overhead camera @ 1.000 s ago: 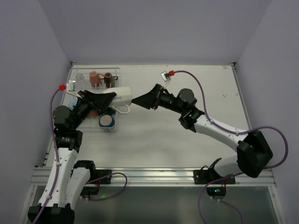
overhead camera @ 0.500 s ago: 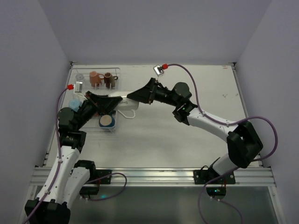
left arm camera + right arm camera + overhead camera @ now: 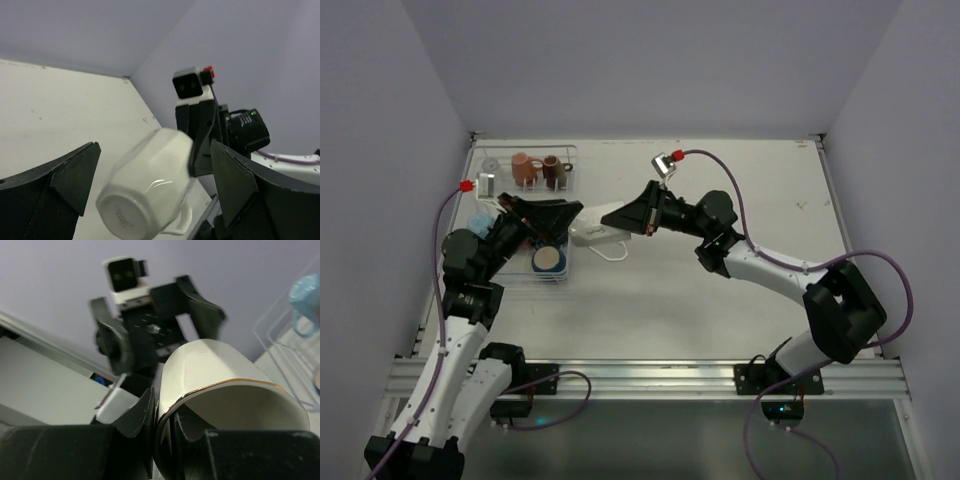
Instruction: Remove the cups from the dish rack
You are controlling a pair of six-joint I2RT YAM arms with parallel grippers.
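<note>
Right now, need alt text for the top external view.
The right gripper is shut on the rim of a white cup turned on its side between the two arms, with the open left gripper at its other end. At far left, the dish rack holds other cups.

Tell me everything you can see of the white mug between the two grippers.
The white mug looks like glazed ceramic, with faceted sides, a thin gold line at the rim and a loop handle pointing toward the near edge. It lies sideways just right of the dish rack, base toward the left gripper, whose fingers stand clear. The right gripper pinches its rim.
</note>
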